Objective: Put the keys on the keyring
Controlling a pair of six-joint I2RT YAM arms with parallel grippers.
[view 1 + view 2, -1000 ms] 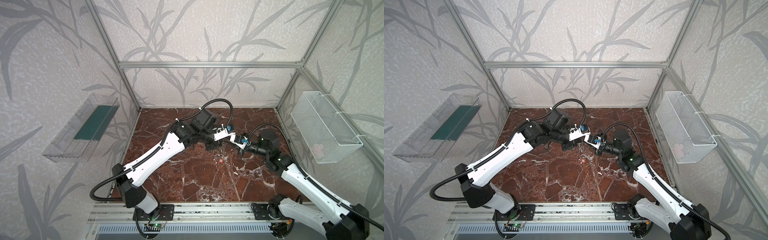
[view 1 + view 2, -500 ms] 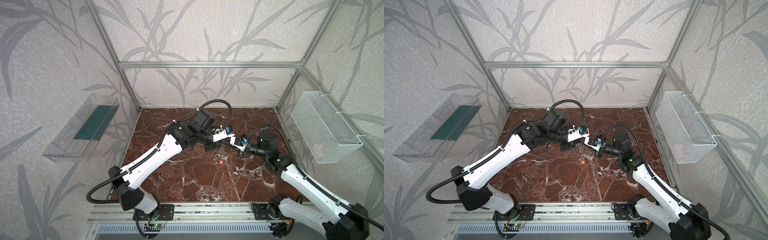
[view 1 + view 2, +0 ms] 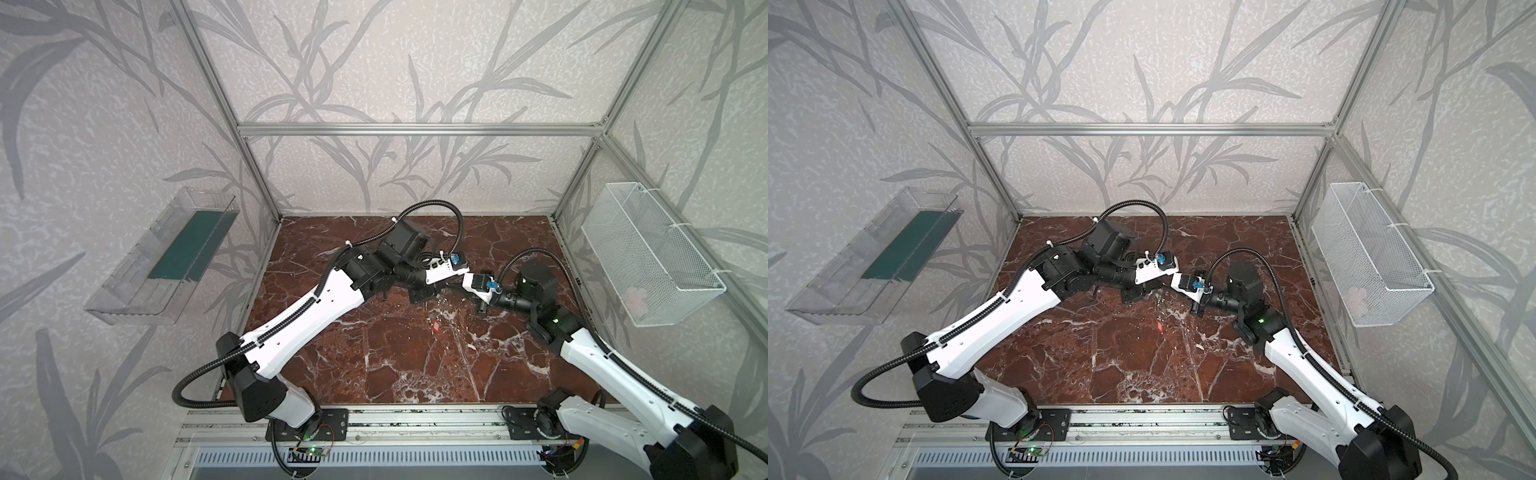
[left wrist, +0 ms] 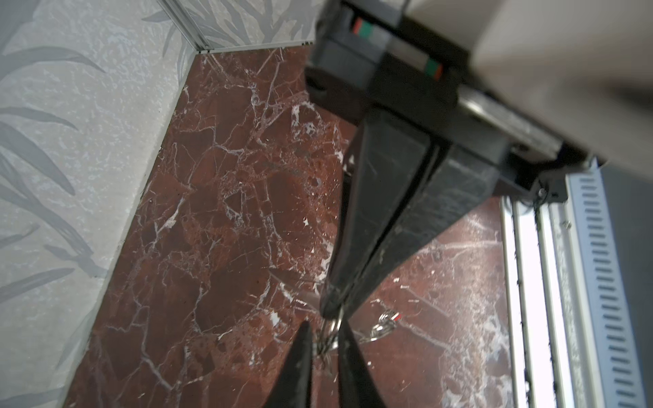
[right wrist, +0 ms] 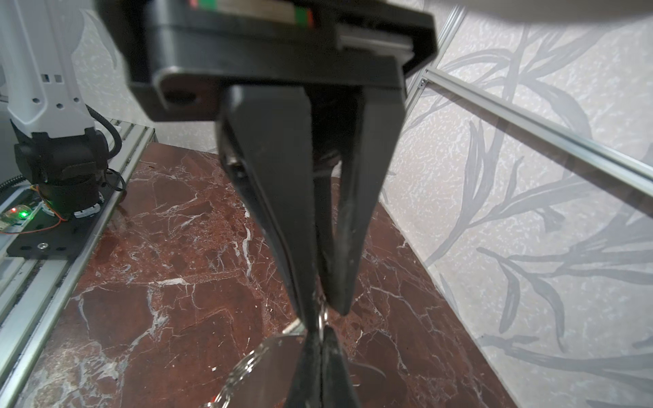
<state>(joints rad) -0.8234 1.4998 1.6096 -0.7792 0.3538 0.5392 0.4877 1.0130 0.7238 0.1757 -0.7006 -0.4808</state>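
Key with a red tag hangs on a chain above the dark red marble surface, near the middle, at about 6 o'clock from the spot where the two grippers meet. A key with a white tag cannot be found in any view. Close beside the gripper tips a flat grey metal plate, probably a key, shows blurred and partly hidden.

A thin wire loop sits between the two sets of tips. The right gripper is closed tight, pinching that loop. The left gripper has its jaws a narrow way apart with the loop in the gap, and does not look to be squeezing it.

The key looks tiny, light, stiff and smooth, so it would likely slide or flip under a careless pinch. Its plastic tag is the broadest, least slippery place to hold. The plate looks thin and rigid, best taken by an edge. The loop is fine and springy and could slip free.

In both top views the left arm reaches in from 7 o'clock and the right arm from 5 o'clock. Both forearms slope inward, wrists bent, so the grippers face each other tip to tip, low over the surface, a little past centre toward 12 o'clock.
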